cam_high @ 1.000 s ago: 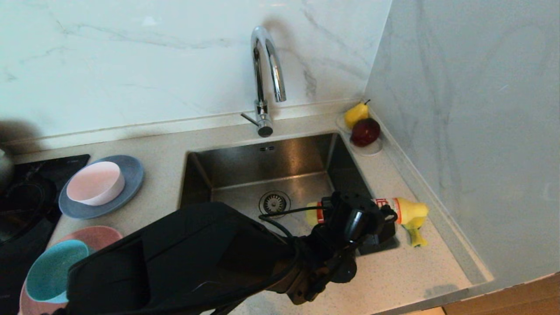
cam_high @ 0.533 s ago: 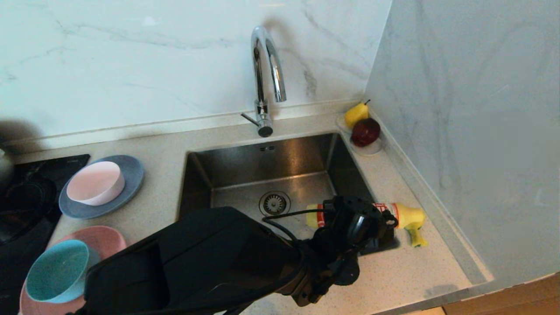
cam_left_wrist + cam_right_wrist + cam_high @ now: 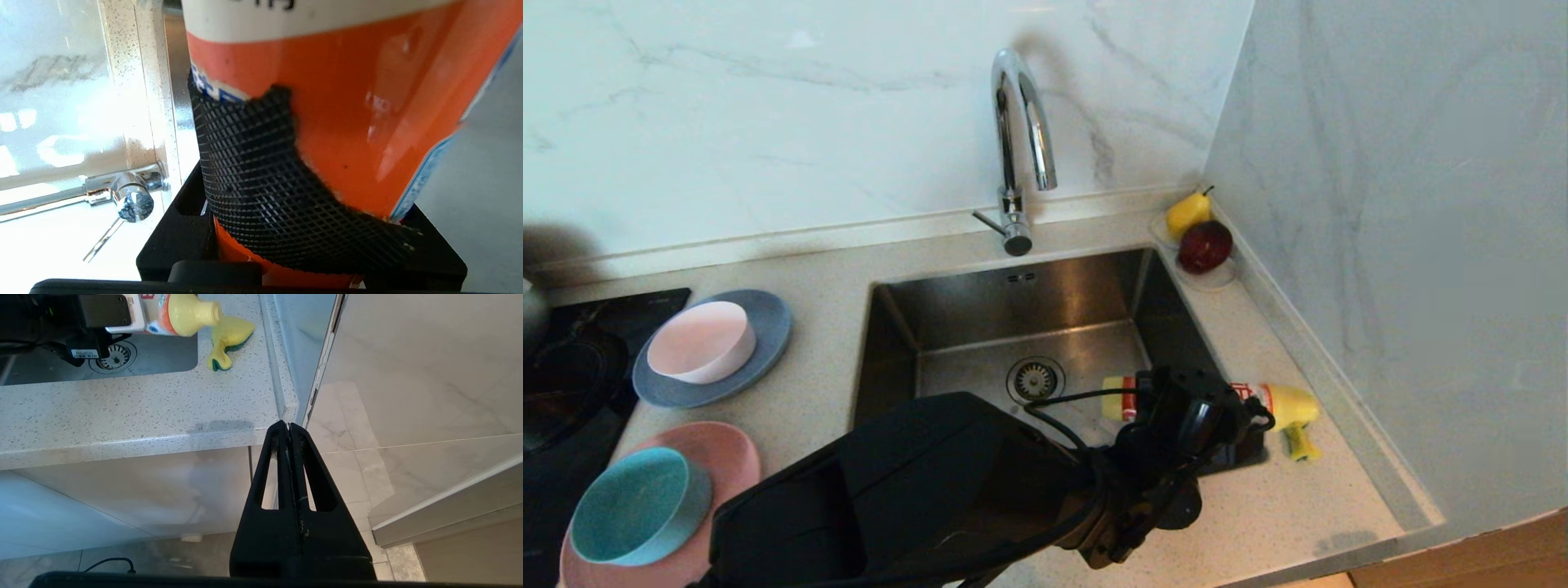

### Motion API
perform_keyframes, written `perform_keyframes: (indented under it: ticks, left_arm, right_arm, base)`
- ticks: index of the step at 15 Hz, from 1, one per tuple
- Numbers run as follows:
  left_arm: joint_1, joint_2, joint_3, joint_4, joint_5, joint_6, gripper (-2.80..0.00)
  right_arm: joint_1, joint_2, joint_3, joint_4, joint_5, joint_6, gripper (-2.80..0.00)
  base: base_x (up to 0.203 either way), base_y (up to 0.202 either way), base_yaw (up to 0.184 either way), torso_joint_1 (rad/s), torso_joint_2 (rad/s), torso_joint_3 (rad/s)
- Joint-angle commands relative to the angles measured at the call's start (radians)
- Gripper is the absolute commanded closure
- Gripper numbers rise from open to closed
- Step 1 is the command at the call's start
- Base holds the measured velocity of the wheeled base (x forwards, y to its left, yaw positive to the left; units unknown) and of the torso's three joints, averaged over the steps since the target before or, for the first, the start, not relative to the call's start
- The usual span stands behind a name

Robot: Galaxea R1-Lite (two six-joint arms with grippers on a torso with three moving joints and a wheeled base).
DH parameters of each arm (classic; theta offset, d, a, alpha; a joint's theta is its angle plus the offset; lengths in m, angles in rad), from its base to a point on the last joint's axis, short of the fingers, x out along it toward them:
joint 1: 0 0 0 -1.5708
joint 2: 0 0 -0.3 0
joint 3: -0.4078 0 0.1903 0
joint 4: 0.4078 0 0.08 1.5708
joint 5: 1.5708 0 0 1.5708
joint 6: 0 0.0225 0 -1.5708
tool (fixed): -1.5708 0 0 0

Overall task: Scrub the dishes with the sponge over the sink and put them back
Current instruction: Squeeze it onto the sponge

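My left gripper (image 3: 1199, 412) is shut on a yellow detergent bottle (image 3: 1289, 403) with an orange and white label, held level over the right rim of the sink (image 3: 1013, 304). Close up, one black ribbed finger pad (image 3: 245, 171) presses on the bottle's orange label (image 3: 359, 106). Just beyond the bottle's cap, the yellow and green sponge (image 3: 1297, 442) lies crumpled on the counter. Left of the sink, the pale pink bowl (image 3: 701, 341) sits on the blue-grey plate (image 3: 770, 325), and the teal bowl (image 3: 637, 506) on the pink plate (image 3: 723, 453). My right gripper (image 3: 289, 428) hangs shut above the counter's front edge.
A chrome faucet (image 3: 1021, 147) stands behind the sink. A small saucer with a pear (image 3: 1188, 212) and a dark red fruit (image 3: 1205, 245) sits in the back right corner. A black hob (image 3: 572, 367) is at far left. The marble side wall (image 3: 1380, 245) borders the counter's right.
My left arm has shifted right, uncovering more of the pink plate and teal bowl. The bottle has tipped slightly, its cap end now a little lower over the sponge. The right gripper has not moved.
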Motion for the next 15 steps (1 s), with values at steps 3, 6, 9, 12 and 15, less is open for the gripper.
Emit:
perform_keyframes:
  ticks: [3,6,9,12,15]
  left_arm:
    - [0.001,0.014,-0.002,-0.004,0.044,0.017,0.00]
    - [0.001,0.022,-0.004,-0.006,0.067,0.025,0.00]
    - [0.001,0.039,-0.029,-0.003,0.067,0.029,0.00]
    - [0.001,0.055,-0.072,0.000,0.067,0.032,0.00]
    - [0.001,0.077,-0.128,0.002,0.081,0.044,0.00]
  right_arm:
    - [0.000,0.000,0.000,0.000,0.000,0.000,0.00]
    - [0.000,-0.002,0.000,0.000,0.000,0.000,0.00]
    - [0.000,-0.002,0.000,0.000,0.000,0.000,0.00]
    - [0.000,0.000,0.000,0.000,0.000,0.000,0.00]
    - [0.000,-0.002,0.000,0.000,0.000,0.000,0.00]
  base:
    - [0.000,0.000,0.000,0.000,0.00,0.000]
    - [0.000,0.000,0.000,0.000,0.00,0.000]
    - [0.000,0.000,0.000,0.000,0.00,0.000]
    - [0.000,0.000,0.000,0.000,0.00,0.000]
    - [0.000,0.000,0.000,0.000,0.00,0.000]
